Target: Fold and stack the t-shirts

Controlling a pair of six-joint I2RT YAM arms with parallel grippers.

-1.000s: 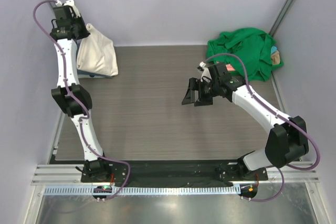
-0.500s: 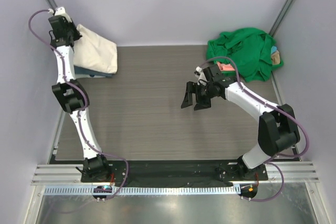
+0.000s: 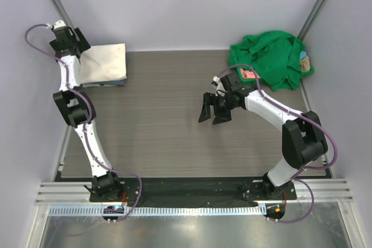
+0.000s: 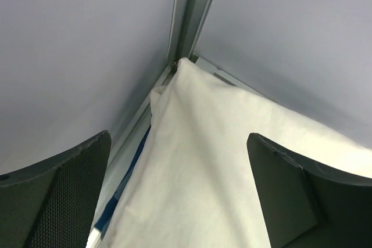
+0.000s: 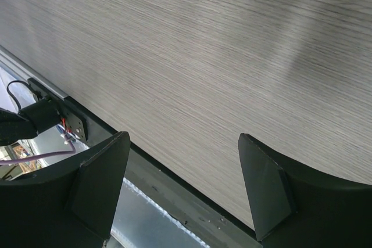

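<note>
Left claw splayed wide, gripping nothing. Cream-white t-shirt sits directly under it and shows between its fingers in the wrist view, tucked into the corner by the wall post. Shirt is a flat folded rectangle of soft matte cotton with slightly puffy edges. Slate-blue t-shirt is beneath it, only a thin edge peeking out on the side away from the claw. Reads as a stack of at least three shirts, kept in the corner probably to leave folding room. Claw pose looks like a drop-off or a pat-flat.

Right claw also released and empty, hanging over the bench, tips angled down and well apart from any cloth. Bench is smooth grey wood-grain laminate. Behind this claw, past its wrist, the bright green t-shirt is a rumpled, unfolded heap. Pink t-shirt pokes out on the heap's claw-side edge, just beside the arm. Likely the next pickup; loose folds could snag.
</note>
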